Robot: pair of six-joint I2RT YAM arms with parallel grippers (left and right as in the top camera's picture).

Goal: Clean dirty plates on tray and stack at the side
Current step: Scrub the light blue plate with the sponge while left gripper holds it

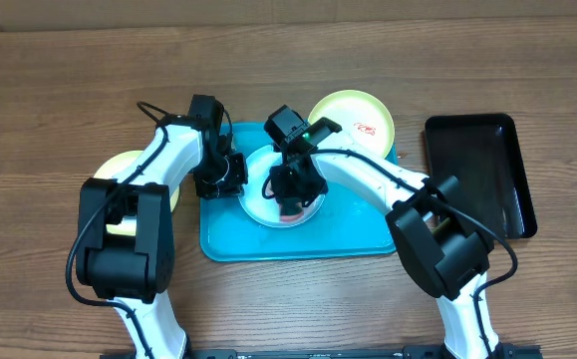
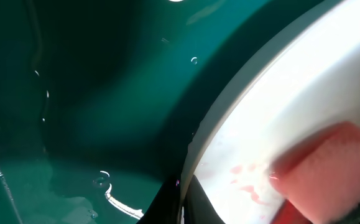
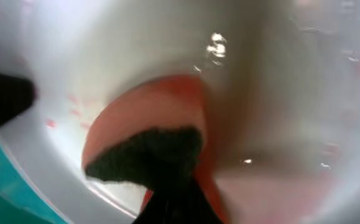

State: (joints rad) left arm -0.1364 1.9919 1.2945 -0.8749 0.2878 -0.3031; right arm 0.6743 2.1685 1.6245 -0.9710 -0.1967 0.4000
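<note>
1. Table [image 1: 49, 90], one: carries everything.
2. Blue tray [image 1: 298, 244], one, frame centre: holds the plate being washed.
3. Black tray [image 1: 477, 175], one, right edge.
4. Plates, three. The white plate [image 1: 258, 204] lies in the blue tray. One yellow-green plate [image 1: 353, 118], red-smeared, overlaps the tray's upper right corner. The other [image 1: 112, 168] lies at the left, partly under an arm.
5. Sponge [image 1: 290, 212], one: pressed on the white plate.
6. Grippers, two. The left gripper [image 1: 236, 179] is closed on the white plate's rim, apparently to steady it. The right gripper [image 1: 293, 189] is clamped on the sponge to scrub.
</note>
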